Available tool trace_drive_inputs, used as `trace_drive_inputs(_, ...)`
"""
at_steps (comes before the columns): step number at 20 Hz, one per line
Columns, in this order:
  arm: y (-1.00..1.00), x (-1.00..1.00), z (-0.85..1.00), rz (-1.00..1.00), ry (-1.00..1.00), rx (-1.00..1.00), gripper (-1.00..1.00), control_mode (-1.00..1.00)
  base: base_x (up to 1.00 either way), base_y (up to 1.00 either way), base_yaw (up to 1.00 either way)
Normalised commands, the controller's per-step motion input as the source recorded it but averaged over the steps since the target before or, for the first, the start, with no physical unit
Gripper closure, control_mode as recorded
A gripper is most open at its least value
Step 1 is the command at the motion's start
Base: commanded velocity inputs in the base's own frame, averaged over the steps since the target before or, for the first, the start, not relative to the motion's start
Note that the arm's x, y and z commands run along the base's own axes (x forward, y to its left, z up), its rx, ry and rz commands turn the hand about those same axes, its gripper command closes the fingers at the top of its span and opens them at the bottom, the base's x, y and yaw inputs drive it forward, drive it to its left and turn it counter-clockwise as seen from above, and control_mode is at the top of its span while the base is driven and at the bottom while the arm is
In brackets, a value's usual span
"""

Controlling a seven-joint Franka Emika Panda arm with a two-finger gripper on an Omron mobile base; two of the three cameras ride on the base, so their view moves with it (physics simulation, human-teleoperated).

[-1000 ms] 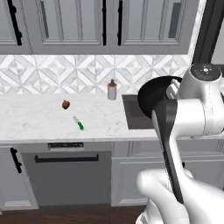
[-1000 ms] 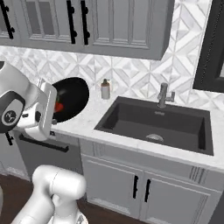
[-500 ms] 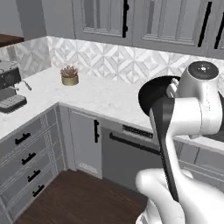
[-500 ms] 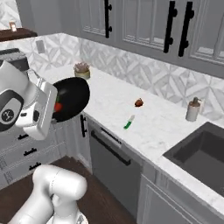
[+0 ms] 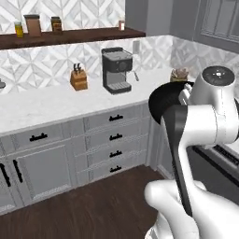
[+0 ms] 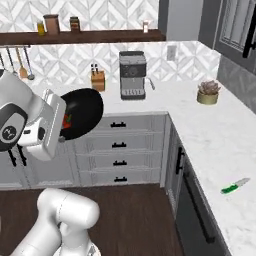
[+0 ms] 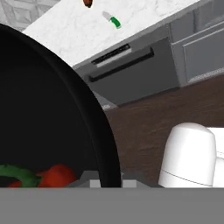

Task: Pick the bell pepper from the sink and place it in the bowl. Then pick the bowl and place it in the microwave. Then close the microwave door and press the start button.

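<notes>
Transit toward the microwave: gripper (image 6: 64, 131) clamped on the rim of the black bowl (image 6: 82, 113), bell pepper (image 7: 56, 176) lying inside, carried clear of the counter (image 6: 220, 140); best kept level and steady to avoid spilling.

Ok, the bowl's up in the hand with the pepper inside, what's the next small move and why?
Probably keep driving the base on toward the microwave, holding the bowl steady: the bell pepper sits inside it, and ahead are the coffee machine and drawers.
</notes>
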Motion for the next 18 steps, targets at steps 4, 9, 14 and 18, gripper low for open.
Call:
trace_drive_inputs(4,0.0,0.0,0.0,0.0,0.0,0.0,1.0,1.0,0.0,0.0,1.0)
trace_drive_inputs(9,0.0,0.0,0.0,0.0,0.0,0.0,1.0,1.0,0.0,0.0,1.0)
trace_drive_inputs(14,0.0,0.0,0.0,0.0,0.0,0.0,1.0,1.0,0.0,0.0,1.0)
trace_drive_inputs(18,0.0,0.0,0.0,0.0,0.0,0.0,1.0,1.0,0.0,0.0,0.98)
